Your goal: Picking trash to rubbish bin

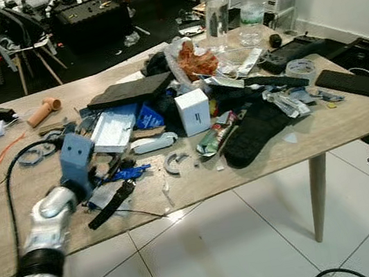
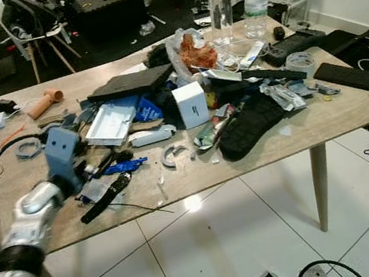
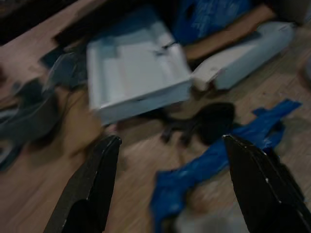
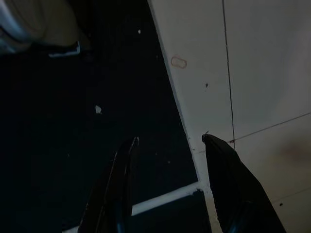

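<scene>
The left gripper [image 3: 167,160] hovers low over the near left part of the wooden table [image 1: 258,162], its two black fingers [image 3: 92,184] spread wide with nothing between them; just ahead of them, almost between the tips, lies a crumpled blue wrapper [image 3: 218,160] — the likeliest piece of trash for this reach, I judge; its long axis runs slantwise across the gap between the fingers rather than along them, so the claw would need to go slightly forward and down, perhaps with a small turn of the wrist, to close across its narrow width. From the head the same blue wrapper [image 1: 130,171] sits just past the gripper's blue-grey wrist block [image 1: 75,158], with a black strap-like object [image 1: 111,205] beside it nearer the table edge; a little farther lie a white tray [image 1: 114,128] and a pale tube-shaped thing [image 1: 154,143], then a white box [image 1: 193,111] in the thick of the pile. The left arm is plainly the nearer one — the right gripper [image 4: 167,160] hangs idle over white floor tiles [image 4: 252,73] and a dark mat, its fingers apart and empty. The left wrist view shows how the wrapper lines up with the fingers, though blurred; the head views give the wider clutter, and no rubbish bin that I can make out.
</scene>
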Controlling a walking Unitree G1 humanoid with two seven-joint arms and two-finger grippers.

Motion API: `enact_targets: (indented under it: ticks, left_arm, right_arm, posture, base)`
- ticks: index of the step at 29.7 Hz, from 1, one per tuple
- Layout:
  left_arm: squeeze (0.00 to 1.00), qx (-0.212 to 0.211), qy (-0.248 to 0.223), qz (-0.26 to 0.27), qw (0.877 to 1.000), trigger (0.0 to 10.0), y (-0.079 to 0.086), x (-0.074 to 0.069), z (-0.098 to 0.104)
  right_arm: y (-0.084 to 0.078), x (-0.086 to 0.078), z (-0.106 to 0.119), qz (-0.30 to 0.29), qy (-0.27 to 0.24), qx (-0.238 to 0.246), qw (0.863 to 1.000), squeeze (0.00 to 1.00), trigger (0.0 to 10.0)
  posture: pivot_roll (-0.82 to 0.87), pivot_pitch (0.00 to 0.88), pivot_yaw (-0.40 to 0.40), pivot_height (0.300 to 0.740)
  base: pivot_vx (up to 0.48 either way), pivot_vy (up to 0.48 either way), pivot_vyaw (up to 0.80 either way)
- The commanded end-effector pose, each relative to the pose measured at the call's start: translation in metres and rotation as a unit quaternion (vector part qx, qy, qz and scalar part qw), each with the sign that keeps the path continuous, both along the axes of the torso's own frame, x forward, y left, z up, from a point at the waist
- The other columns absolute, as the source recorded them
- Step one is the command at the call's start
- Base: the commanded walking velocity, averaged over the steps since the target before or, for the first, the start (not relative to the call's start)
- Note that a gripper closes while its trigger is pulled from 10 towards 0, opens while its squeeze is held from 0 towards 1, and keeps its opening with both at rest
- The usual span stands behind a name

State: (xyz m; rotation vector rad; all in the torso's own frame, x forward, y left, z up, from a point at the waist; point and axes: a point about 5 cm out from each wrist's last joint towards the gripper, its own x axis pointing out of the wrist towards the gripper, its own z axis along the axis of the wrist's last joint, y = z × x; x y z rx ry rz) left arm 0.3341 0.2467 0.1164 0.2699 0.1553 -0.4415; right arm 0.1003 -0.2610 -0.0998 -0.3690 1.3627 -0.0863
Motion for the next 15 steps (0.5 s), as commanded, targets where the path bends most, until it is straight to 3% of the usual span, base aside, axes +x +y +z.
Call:
enact_targets:
  ticks: [1,4,10,12,15]
  left_arm:
    - [0.0,-0.017,0.004,0.015,1.0,10.0,0.011,-0.004,0.001]
    - [0.0,-0.02,0.007,0.016,1.0,10.0,0.011,-0.005,-0.001]
    - [0.0,-0.066,0.068,0.014,0.995,10.0,0.003,-0.011,-0.016]
    - [0.0,-0.088,0.112,-0.01,0.99,10.0,-0.002,-0.018,-0.026]
    - [0.0,-0.091,0.138,-0.007,0.986,10.0,-0.001,-0.023,-0.036]
  right_arm:
    - [0.005,0.001,-0.001,0.005,0.002,0.009,1.0,0.0,10.0]
    - [0.005,0.0,-0.001,0.006,0.003,0.01,1.0,0.0,10.0]
    - [0.006,-0.002,-0.002,0.009,0.009,0.01,1.0,0.0,10.0]
    - [0.005,-0.003,-0.002,0.012,0.011,0.008,1.0,0.0,10.0]
    - [0.005,-0.004,-0.003,0.014,0.013,0.007,1.0,0.0,10.0]
  posture:
    - [-0.1,0.033,0.096,0.74]
    - [-0.1,0.032,0.096,0.74]
    - [-0.1,0.038,0.096,0.74]
    - [-0.1,0.04,0.094,0.74]
    - [-0.1,0.043,0.095,0.74]
  base:
    - [0.0,0.0,0.0]
    - [0.0,0.0,0.0]
    - [0.0,0.0,0.0]
    - [0.0,0.0,0.0]
    - [0.0,0.0,0.0]
